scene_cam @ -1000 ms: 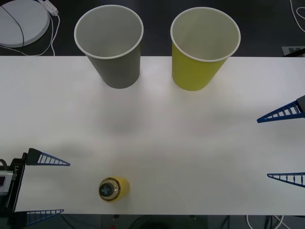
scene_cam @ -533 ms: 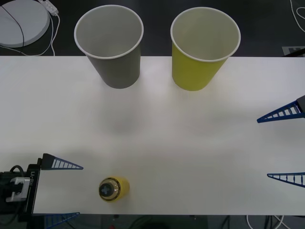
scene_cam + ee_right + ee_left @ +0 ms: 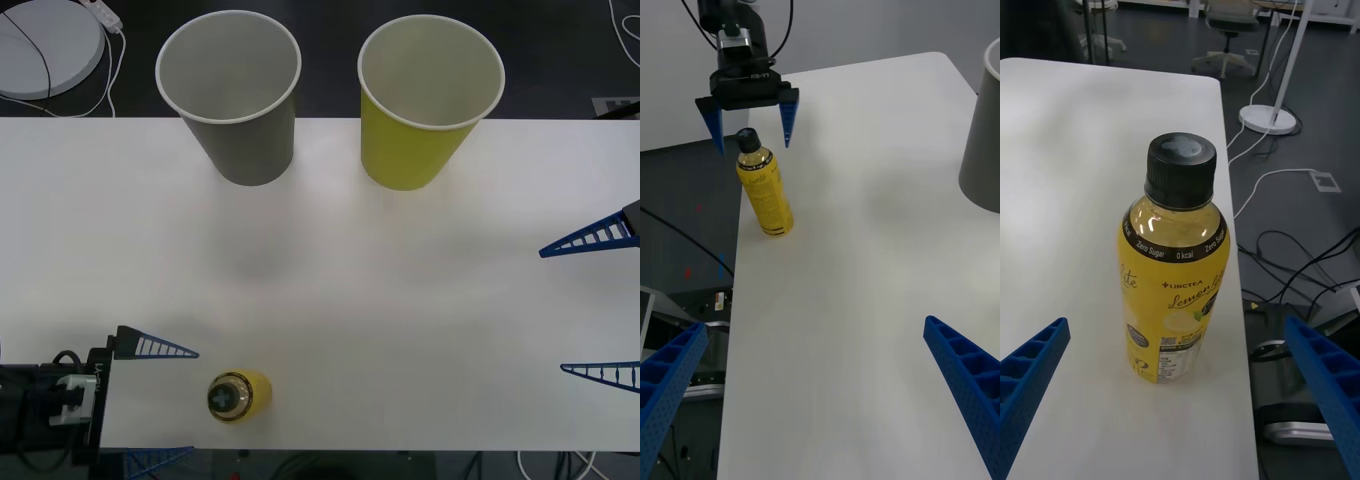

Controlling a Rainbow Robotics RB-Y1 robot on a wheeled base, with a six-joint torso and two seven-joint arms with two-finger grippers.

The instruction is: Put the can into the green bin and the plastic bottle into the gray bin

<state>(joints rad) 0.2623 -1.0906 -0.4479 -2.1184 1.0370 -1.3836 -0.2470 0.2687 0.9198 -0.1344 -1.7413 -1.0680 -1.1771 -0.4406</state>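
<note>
Yellow plastic bottle [image 3: 239,396] upright near table edge; left gripper [image 3: 155,402], jaws spread, has closed in — grasp approaching.

A white table [image 3: 400,330] with a smooth, bare top carries 3 things. The gray bin [image 3: 235,100] stands upright at the far edge, left of centre. The green bin [image 3: 425,105] stands upright beside it to the right, also at the far edge, with a gap between the 2. The plastic bottle [image 3: 238,396] stands upright at the near edge, left of centre, well apart from both bins, its dark cap up and its yellow label reading "Lemon".
</note>
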